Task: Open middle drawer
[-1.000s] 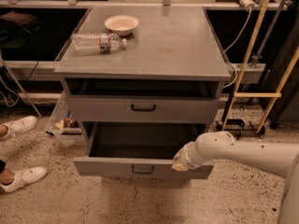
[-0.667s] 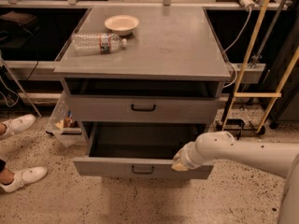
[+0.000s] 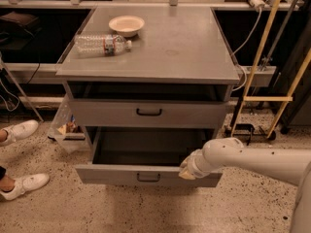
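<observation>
The middle drawer (image 3: pixel 146 152) is pulled well out of the grey cabinet, and its dark inside shows empty. Its shallow grey front (image 3: pixel 112 174) carries a small dark loop handle (image 3: pixel 148 177) at the centre. My gripper (image 3: pixel 187 171) sits at the top edge of that front, right of the handle, on the end of my white arm (image 3: pixel 252 158), which reaches in from the right. The drawer above (image 3: pixel 112 113) has its own dark handle and stands slightly out, with a dark gap over it. Anything below the open drawer is hidden.
On the cabinet top (image 3: pixel 184 47) lie a clear plastic bottle (image 3: pixel 102 44) and a small pale bowl (image 3: pixel 126 24). A person's white shoes (image 3: pixel 22 130) are on the floor at left. Yellow poles (image 3: pixel 257 62) and cables stand at right.
</observation>
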